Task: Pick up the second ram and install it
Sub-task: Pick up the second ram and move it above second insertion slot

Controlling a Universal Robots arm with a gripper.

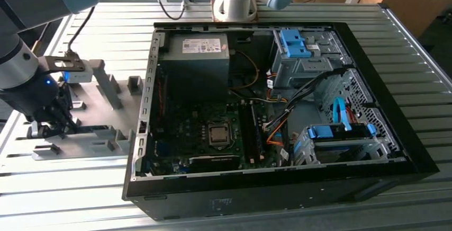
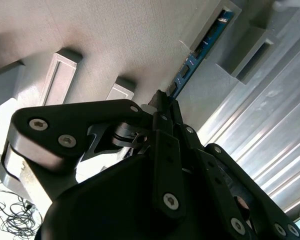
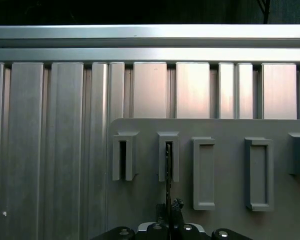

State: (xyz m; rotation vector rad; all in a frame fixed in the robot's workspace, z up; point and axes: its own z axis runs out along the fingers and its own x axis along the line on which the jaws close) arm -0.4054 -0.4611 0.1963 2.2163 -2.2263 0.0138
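Pinching one end of the second ram [image 2: 201, 54], the gripper [image 2: 162, 98] has its dark fingers [image 2: 166, 131] pressed in on the thin green-blue board from both sides. The first wrist view shows the same grip, with the gripper [image 3: 169, 209] closed around the edge-on second ram [image 3: 168, 167]. The board's far end sits inside a grey slotted block [image 3: 175, 150] on the fixture plate [image 3: 225, 127]. A similar slotted block [image 3: 116, 156] is just beside it, and two longer rectangular blocks [image 3: 203, 172] stand on the other side. In the exterior view, the arm [image 1: 28, 90] reaches down over the fixture plate [image 1: 92, 142] at the exterior view's left, gripper [image 1: 44, 130] low among the grey blocks. The stick itself cannot be made out there. The plate lies on a ribbed metal table [image 1: 71, 188]. The open computer case [image 1: 406, 151] stands beside the plate, toward the exterior view's right, with its motherboard [image 1: 211, 130] exposed, well apart from the gripper.
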